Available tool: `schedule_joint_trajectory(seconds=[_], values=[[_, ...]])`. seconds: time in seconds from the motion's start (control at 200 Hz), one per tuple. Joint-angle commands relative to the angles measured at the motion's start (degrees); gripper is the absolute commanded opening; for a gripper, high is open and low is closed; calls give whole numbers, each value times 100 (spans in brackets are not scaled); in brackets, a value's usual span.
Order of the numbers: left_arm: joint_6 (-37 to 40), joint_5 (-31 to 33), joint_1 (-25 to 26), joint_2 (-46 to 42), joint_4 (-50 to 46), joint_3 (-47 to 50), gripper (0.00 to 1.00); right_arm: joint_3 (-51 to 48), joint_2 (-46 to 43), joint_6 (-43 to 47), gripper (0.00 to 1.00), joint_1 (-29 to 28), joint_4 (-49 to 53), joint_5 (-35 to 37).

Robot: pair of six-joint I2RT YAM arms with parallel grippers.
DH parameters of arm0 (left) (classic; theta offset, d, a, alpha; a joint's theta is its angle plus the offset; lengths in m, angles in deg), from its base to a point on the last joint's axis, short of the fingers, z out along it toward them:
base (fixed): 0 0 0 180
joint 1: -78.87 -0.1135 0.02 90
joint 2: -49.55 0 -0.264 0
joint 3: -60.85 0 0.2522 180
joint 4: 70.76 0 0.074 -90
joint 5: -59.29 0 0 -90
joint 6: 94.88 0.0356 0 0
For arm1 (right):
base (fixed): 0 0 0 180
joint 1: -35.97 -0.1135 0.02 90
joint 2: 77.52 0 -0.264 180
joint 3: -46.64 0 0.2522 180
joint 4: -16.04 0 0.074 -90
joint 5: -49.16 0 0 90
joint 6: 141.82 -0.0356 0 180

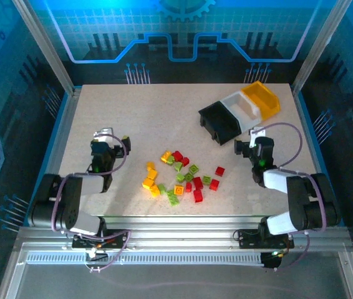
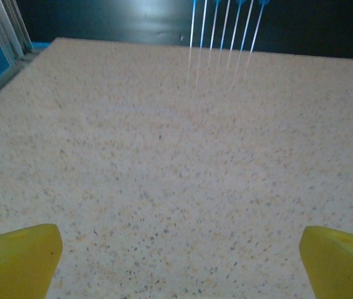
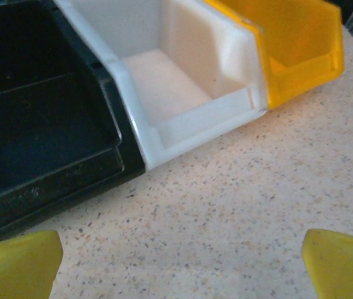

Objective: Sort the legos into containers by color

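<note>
Red, yellow-orange and lime green legos (image 1: 179, 177) lie scattered in a loose cluster at the middle front of the table. Three containers stand in a row at the back right: black (image 1: 219, 121), white (image 1: 242, 107) and yellow-orange (image 1: 262, 98). All three look empty. My left gripper (image 1: 106, 138) is left of the cluster, open over bare tabletop, its yellow fingertips (image 2: 17, 258) far apart. My right gripper (image 1: 253, 142) sits open just in front of the bins, facing the black bin (image 3: 45, 124), the white bin (image 3: 183, 118) and the yellow-orange bin (image 3: 301, 50), with nothing between its fingertips (image 3: 342, 265).
The speckled beige table (image 1: 139, 118) is bounded by a metal frame with posts at its back corners (image 1: 70, 90). Open tabletop lies behind the legos and to the left. Blue circuit-like lines are printed on the wall past the table's far edge.
</note>
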Motion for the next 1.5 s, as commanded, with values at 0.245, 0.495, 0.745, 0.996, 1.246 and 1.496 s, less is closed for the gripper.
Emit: schedule_joint_trajectory(seconds=[0.245,0.495,0.745,0.996,1.246,1.496], values=[[-970,314,51,-1091,-862,-619,99,981,-1159,-824,100,-475,1827,1888],[-5216,891,-324,-1886,-1795,-487,99,2639,-293,-3254,100,819,3978,-1043],[-4650,-1278,-688,-1634,-3474,-1751,99,3908,765,-1909,100,-102,4688,-603],[-4084,-1453,69,-1340,-4419,-2316,99,6053,2751,-1214,87,-284,5972,-597],[-4080,-1693,471,-1143,-4937,-2535,98,7068,3816,-1102,75,-300,6427,-614],[-4056,-1759,639,-1099,-5056,-2586,99,7624,4371,-1132,49,-418,6902,-584]])
